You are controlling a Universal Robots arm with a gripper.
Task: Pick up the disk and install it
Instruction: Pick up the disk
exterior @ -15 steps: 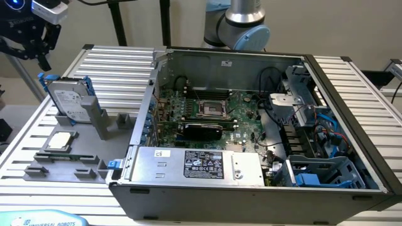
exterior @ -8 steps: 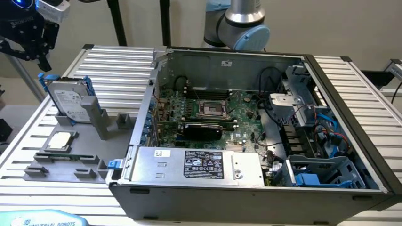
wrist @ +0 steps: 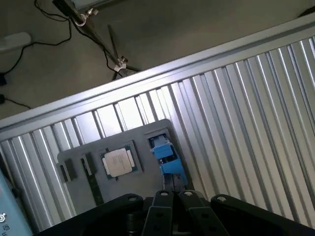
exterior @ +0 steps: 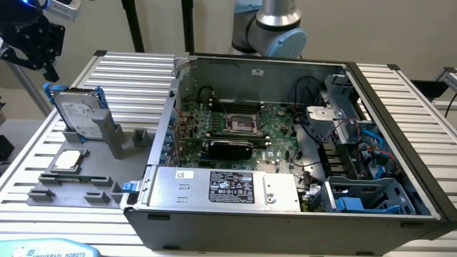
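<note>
the disk stands upright in its grey holder, not yet picked, while the closed, empty gripper hovers at its eleven o'clock.

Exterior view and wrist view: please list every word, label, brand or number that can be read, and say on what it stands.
"UNIVERSAL ROBOTS": on the light blue object at the exterior view's lower left edge.
Black label on the silver box: print too small to read.
Label on the disk: too small to read.
Marking on the chip: blurred, not readable.
</note>
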